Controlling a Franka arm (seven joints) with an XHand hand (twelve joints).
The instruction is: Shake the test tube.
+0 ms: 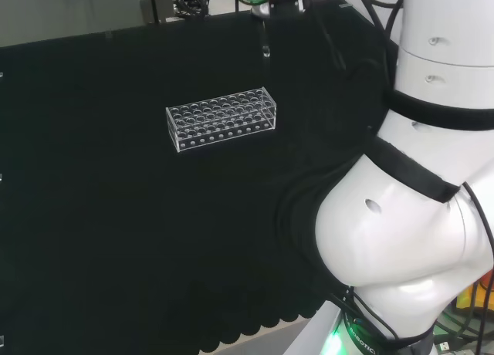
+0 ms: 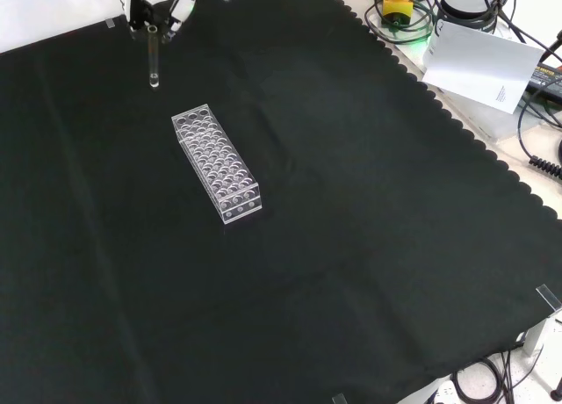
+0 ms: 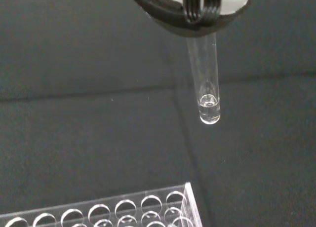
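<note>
Clear glass test tube (image 2: pixel 154 60) pinched in the hand (image 2: pixel 158 9), held up in the air above the black cloth (image 2: pixel 351 228).

Fingers (image 3: pixel 197 10) are closed round the tube's upper end, and the tube hangs about upright with its rounded bottom down; the wrist view shows a little clear liquid pooled in that bottom. In the front view the tube is just beyond the far end of the clear plastic rack (image 2: pixel 216 163), off it and higher. That rack lies on the cloth, its holes showing no tubes.
</note>
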